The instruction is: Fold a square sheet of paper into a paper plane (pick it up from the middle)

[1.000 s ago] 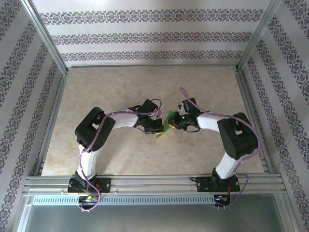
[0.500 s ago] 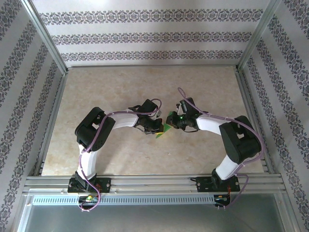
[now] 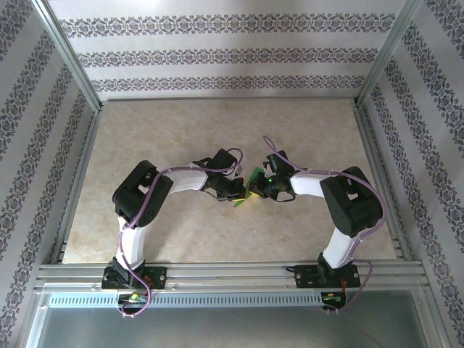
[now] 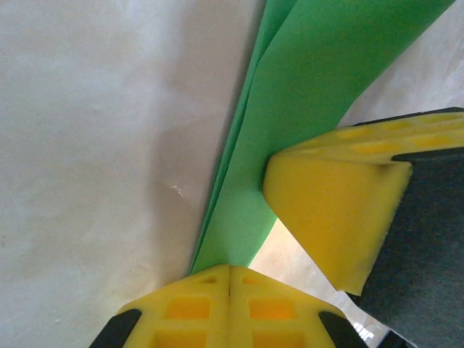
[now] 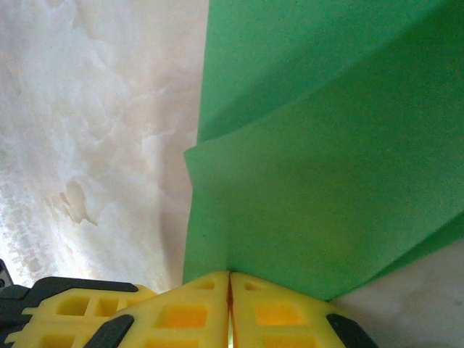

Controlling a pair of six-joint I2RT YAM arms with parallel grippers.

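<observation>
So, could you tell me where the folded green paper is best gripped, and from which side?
Probably at an edge of the green paper where its folded layers lie together, coming in edge-on along its plane: it is thin, so a pinch must close across both faces, as the shut left gripper does.

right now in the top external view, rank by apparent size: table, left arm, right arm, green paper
1. table
2. left arm and right arm, about alike, so no ranking between them
3. green paper, just a small sliver showing
</observation>
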